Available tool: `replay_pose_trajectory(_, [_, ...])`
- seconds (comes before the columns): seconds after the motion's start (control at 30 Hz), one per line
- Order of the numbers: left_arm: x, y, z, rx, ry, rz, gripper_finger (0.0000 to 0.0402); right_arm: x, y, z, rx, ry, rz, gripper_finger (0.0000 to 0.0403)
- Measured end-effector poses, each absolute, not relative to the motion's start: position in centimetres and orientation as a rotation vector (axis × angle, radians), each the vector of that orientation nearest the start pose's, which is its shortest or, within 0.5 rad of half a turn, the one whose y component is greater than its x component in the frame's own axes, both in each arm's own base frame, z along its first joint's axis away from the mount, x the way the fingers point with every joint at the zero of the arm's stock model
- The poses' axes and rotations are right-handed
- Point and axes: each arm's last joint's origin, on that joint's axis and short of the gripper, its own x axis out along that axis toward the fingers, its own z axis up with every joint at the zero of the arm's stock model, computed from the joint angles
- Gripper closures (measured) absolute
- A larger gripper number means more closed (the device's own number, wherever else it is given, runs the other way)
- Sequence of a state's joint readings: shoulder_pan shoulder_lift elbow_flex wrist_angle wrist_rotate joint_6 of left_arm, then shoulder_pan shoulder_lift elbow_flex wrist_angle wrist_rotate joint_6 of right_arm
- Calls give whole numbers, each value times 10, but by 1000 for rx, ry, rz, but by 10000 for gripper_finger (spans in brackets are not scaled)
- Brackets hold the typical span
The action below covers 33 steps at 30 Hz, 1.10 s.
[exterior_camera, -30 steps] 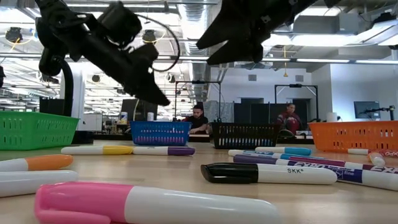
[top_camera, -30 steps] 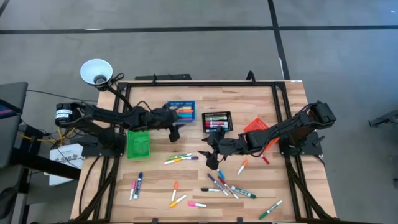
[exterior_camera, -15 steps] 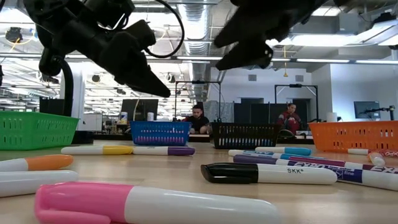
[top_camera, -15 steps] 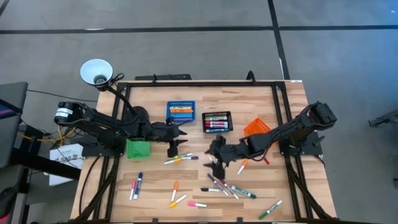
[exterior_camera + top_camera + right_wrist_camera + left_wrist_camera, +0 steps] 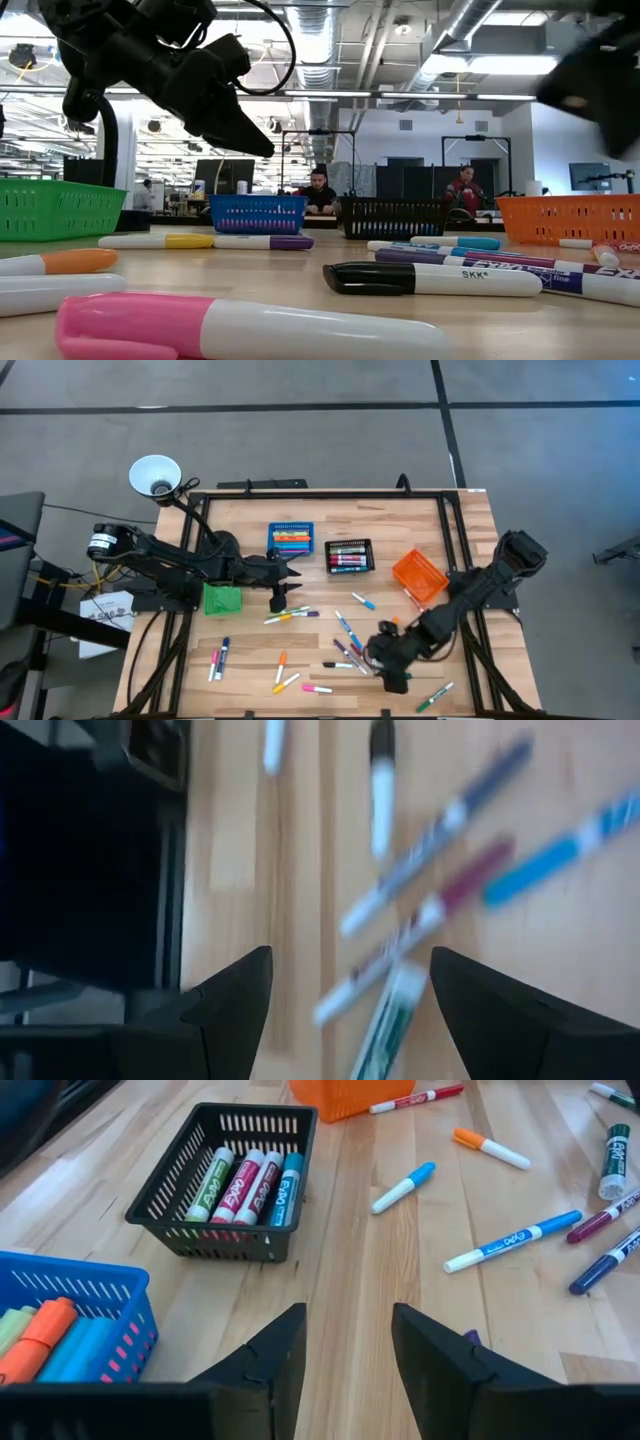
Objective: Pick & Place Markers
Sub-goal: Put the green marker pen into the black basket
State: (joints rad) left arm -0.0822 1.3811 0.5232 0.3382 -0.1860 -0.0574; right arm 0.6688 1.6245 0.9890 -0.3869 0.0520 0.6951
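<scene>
Near scattered markers (image 5: pixel 350 650), right gripper (image 5: pixel 385 665) newly arrived, spread, left gripper (image 5: pixel 283 598) now still, parted.

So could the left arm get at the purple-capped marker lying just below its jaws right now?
Probably yes. The left gripper hangs with jaws open and empty just above the purple-capped marker, and nothing lies between them; the right gripper works farther off, among other markers.

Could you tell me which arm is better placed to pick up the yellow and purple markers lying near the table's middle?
Left: its open tool hovers right beside those markers; the right tool is over the front cluster.
</scene>
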Motion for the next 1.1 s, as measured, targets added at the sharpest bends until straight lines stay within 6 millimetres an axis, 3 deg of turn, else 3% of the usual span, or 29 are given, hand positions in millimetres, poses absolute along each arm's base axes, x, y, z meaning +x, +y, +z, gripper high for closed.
replay_pose_trajectory(0.2, [259, -16, 169, 13, 512, 116, 257, 222, 210, 181, 289, 1202, 56, 138])
replay_pose_trajectory(0.43, [259, -16, 169, 13, 512, 116, 257, 210, 221, 181, 310, 1166, -4, 138])
replay_pose_trajectory(0.8, [259, -16, 169, 13, 512, 115, 257, 221, 222, 134, 171, 1294, -56, 138])
replay_pose_trajectory(0.93, [259, -16, 169, 13, 512, 115, 257, 227, 219, 125, 165, 1311, -87, 141])
replay_pose_trajectory(1.1, [259, -16, 169, 13, 512, 115, 257, 227, 217, 125, 119, 1318, -65, 190])
